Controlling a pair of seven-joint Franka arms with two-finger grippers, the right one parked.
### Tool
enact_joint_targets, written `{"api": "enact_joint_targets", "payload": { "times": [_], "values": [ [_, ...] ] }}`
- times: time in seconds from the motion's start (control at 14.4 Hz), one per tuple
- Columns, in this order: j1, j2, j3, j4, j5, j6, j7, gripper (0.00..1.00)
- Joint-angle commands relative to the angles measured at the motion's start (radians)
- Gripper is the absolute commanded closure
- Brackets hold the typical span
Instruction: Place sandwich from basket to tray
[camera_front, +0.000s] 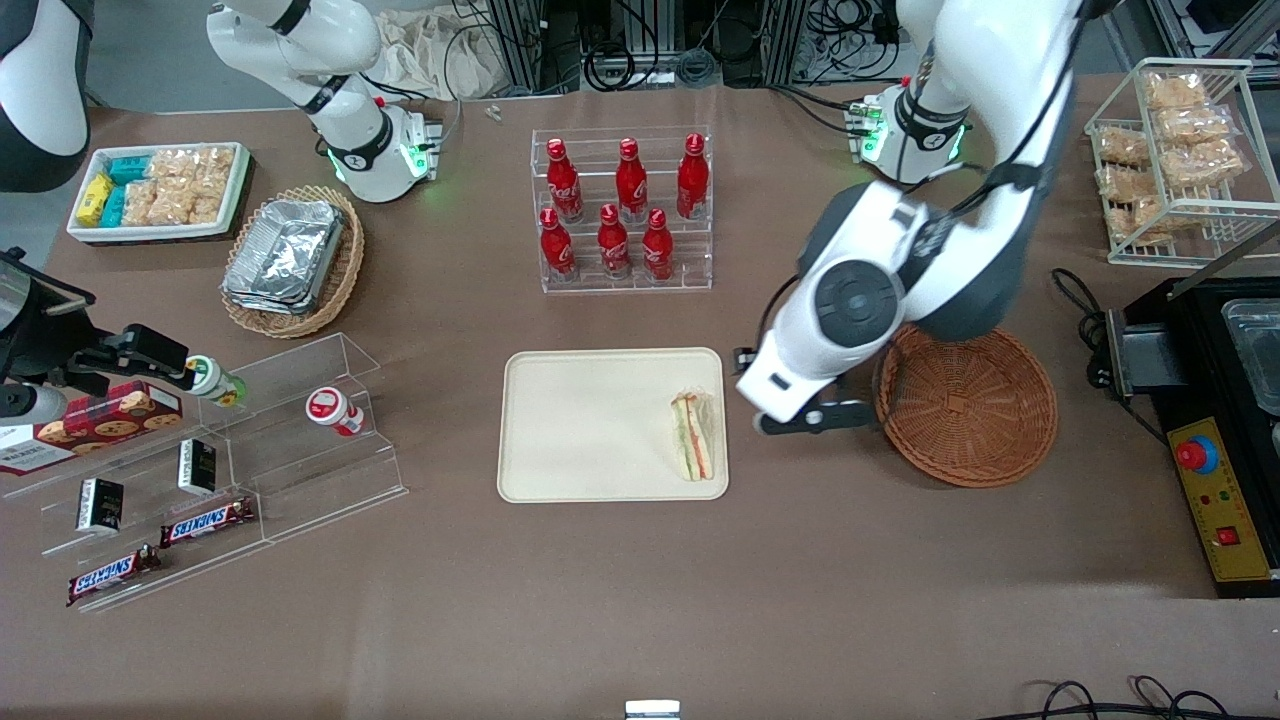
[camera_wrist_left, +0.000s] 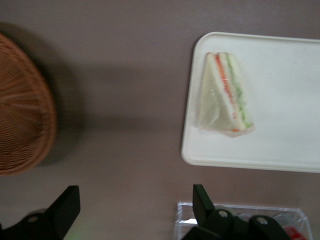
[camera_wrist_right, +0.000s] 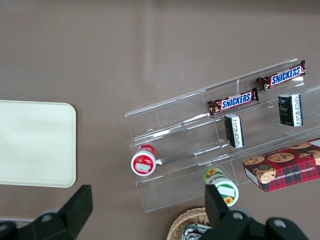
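Note:
The sandwich, a clear-wrapped wedge with green and orange-red filling, lies flat on the cream tray, close to the tray edge that faces the basket. The reddish-brown wicker basket stands beside the tray toward the working arm's end and holds nothing that I can see. My gripper hovers above bare tablecloth between tray and basket. It is open, with nothing between its fingers, and touches neither the sandwich nor the basket.
An acrylic rack of red cola bottles stands farther from the front camera than the tray. A tan basket with foil containers, a white snack bin and a tiered acrylic shelf lie toward the parked arm's end. A black control box sits beside the basket.

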Motion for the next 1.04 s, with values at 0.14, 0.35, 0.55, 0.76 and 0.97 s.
{"api": "enact_joint_targets", "payload": {
  "times": [0.14, 0.35, 0.55, 0.76, 0.97],
  "values": [
    [0.196, -0.189, -0.006, -0.093, 0.049, -0.133, 0.297, 0.00],
    [0.309, -0.236, -0.006, -0.093, 0.066, -0.167, 0.456, 0.00],
    [0.414, -0.263, -0.006, -0.076, 0.069, -0.179, 0.585, 0.00],
    [0.443, -0.264, -0.004, -0.042, 0.097, -0.247, 0.576, 0.00],
    [0.478, -0.263, -0.006, -0.042, 0.095, -0.248, 0.542, 0.00]
  ]
}}
